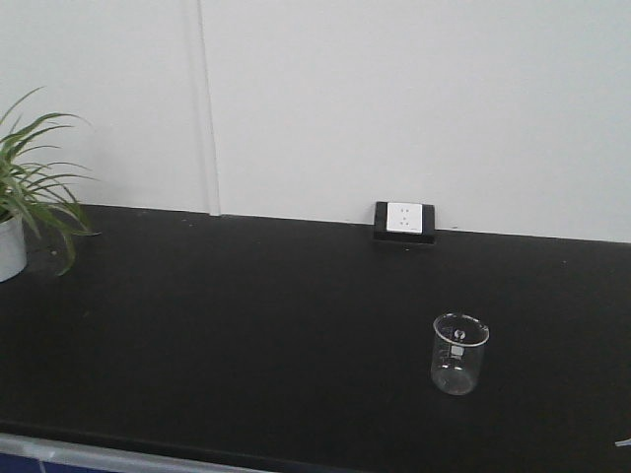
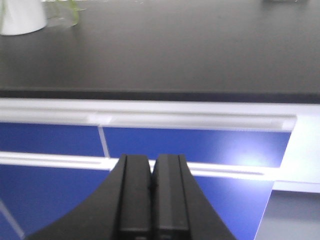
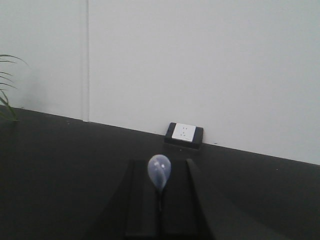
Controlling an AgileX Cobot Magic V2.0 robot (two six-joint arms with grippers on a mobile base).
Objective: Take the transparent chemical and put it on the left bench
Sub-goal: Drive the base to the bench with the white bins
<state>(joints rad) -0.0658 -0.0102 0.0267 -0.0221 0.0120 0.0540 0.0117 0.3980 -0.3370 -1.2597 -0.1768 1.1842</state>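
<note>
Right wrist view: my right jaws hold the pipette (image 3: 159,172).
My left jaws: shut, empty.
Next: lay it on left bench (image 1: 148,345).

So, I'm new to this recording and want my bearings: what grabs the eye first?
The clear pipette bulb poking up between the right gripper's shut fingers. Then the glass beaker standing alone front-right on the black bench, and the potted plant at its far left.
</note>
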